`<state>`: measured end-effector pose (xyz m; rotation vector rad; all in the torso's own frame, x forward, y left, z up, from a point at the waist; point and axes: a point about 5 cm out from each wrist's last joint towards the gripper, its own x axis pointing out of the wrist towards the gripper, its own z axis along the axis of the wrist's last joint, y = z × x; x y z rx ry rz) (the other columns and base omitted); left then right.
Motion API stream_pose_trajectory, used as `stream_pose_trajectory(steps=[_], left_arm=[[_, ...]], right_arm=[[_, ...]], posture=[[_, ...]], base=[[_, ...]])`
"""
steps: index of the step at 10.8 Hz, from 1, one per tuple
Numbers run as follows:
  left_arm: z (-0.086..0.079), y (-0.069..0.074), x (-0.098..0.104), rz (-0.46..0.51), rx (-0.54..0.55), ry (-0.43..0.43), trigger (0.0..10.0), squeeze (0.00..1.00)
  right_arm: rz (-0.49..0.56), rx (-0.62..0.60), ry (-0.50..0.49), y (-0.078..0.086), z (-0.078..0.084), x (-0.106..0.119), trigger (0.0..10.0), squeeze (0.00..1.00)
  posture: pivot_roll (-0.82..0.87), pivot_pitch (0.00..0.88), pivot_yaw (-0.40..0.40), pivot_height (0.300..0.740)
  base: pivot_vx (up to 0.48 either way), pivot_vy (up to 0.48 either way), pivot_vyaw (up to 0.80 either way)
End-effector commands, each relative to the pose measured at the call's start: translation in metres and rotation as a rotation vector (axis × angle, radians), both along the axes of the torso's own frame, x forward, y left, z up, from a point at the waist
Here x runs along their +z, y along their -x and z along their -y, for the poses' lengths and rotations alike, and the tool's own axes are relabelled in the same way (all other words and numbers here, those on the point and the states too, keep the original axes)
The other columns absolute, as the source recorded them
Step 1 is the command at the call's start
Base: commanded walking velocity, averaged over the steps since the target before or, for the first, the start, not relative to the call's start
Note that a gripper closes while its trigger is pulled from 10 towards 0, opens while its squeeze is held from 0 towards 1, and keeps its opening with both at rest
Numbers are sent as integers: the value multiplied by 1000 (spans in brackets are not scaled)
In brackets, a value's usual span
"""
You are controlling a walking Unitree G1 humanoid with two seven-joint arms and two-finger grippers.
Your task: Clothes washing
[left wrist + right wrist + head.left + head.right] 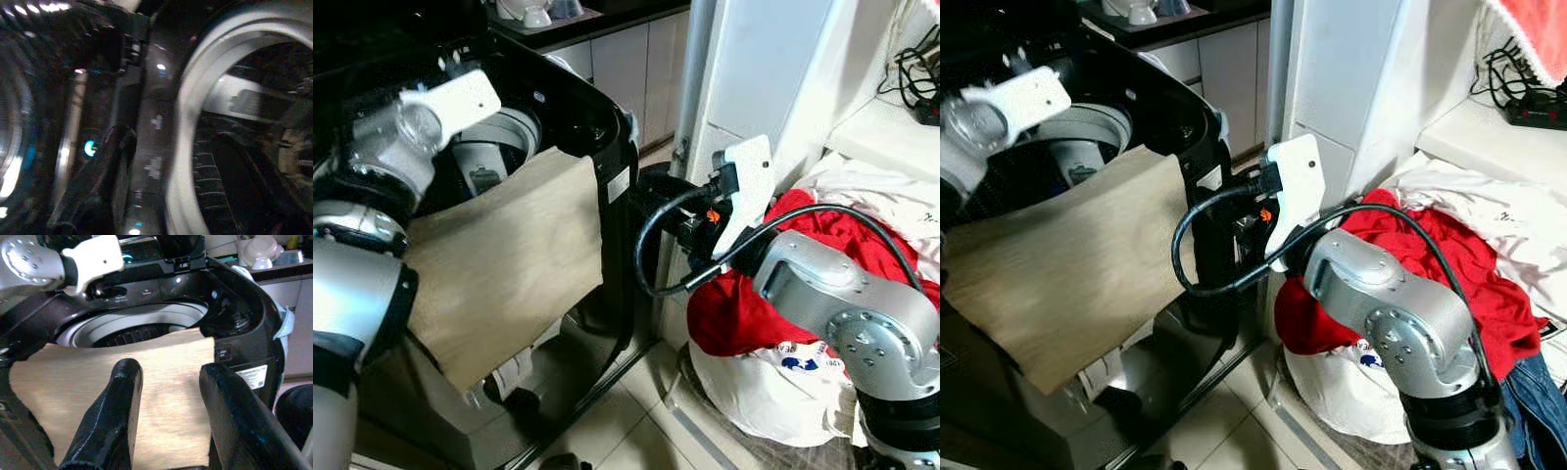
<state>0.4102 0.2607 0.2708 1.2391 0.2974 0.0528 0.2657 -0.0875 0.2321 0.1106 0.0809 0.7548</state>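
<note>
The tan cloth [509, 264] hangs half over the washer [607, 127] rim, not yet inside, the right end effector [168, 421] spread wide near it, the left end effector's fingers hidden, and red clothes [822, 255] wait.

Cloth [509, 259] draped over washer rim [607, 127]; laundry pile [822, 284] right.

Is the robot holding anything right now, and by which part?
The right gripper holds nothing; its fingers are spread before the tan cloth draped over the washing machine's rim. The left gripper's grip cannot be told.
</note>
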Motion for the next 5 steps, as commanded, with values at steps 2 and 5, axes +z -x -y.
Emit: stream_pose_trajectory(steps=[2, 5], left_arm=[[-1, -1, 20, 124, -8, -51, 10000, 1000], [29, -4, -14, -26, -137, 542, 10000, 0]], right_arm=[[18, -48, -7, -6, 5, 4, 10000, 0], [30, -107, -4, -7, 9, 3, 10000, 0]], posture=[[-97, 0, 75, 740], [-101, 0, 80, 740]], base=[[0, 0, 0], [0, 0, 0]])
